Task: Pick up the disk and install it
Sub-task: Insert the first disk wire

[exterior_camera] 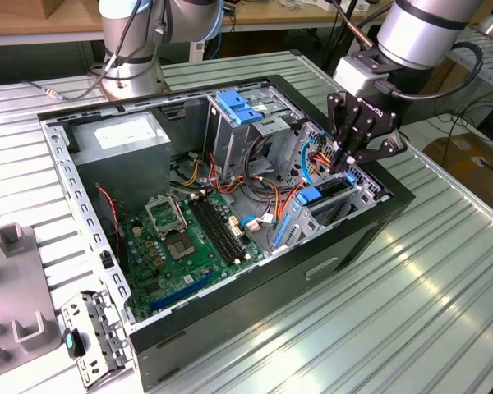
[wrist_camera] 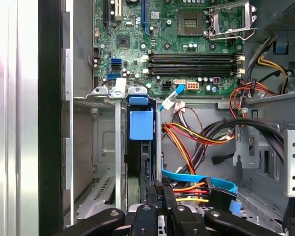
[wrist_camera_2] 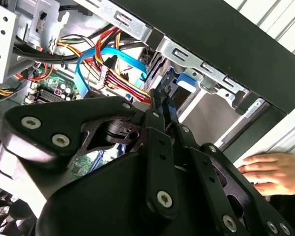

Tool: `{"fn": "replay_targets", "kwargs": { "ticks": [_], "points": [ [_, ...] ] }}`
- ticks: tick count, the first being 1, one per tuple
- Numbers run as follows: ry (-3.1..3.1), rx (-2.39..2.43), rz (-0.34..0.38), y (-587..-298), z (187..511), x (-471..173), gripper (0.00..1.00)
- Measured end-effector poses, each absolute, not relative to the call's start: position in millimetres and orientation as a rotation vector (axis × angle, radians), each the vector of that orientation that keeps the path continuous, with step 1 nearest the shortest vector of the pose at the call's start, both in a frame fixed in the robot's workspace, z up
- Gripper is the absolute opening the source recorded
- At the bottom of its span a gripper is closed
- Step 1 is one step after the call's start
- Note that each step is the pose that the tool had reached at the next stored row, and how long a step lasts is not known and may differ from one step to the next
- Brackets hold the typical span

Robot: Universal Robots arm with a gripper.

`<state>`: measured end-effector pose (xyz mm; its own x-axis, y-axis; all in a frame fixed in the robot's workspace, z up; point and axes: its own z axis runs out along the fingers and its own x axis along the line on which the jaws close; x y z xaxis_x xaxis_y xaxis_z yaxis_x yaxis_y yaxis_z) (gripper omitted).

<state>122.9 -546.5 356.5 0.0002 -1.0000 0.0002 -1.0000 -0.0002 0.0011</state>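
Observation:
The disk stands on edge in the drive bay at the exterior view's right side of the open computer case, its blue carrier uppermost. In the first wrist view the blue carrier tab sits above the dark drive body, between silver bay rails. My gripper hangs just above the bay's far end. Its fingers are nearly shut, most likely with something between them, the tips right beside the disk's end. In the second wrist view the nearly closed tips point toward the blue carrier. Contact cannot be told.
Red, yellow and blue cables crowd beside the bay. The tall silver cage with a light-blue latch stands behind it, the motherboard lies low in the case. A person's hand rests on the table outside the case. Grey fixtures sit on the exterior view's left.

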Motion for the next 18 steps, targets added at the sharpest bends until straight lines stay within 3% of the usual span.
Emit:
{"fn": "replay_targets", "kwargs": {
  "ticks": [18],
  "points": [
    [-2.252, 2.212, 0.008, -553.3, 350.3, 120.9, 0.17]
  ]
}}
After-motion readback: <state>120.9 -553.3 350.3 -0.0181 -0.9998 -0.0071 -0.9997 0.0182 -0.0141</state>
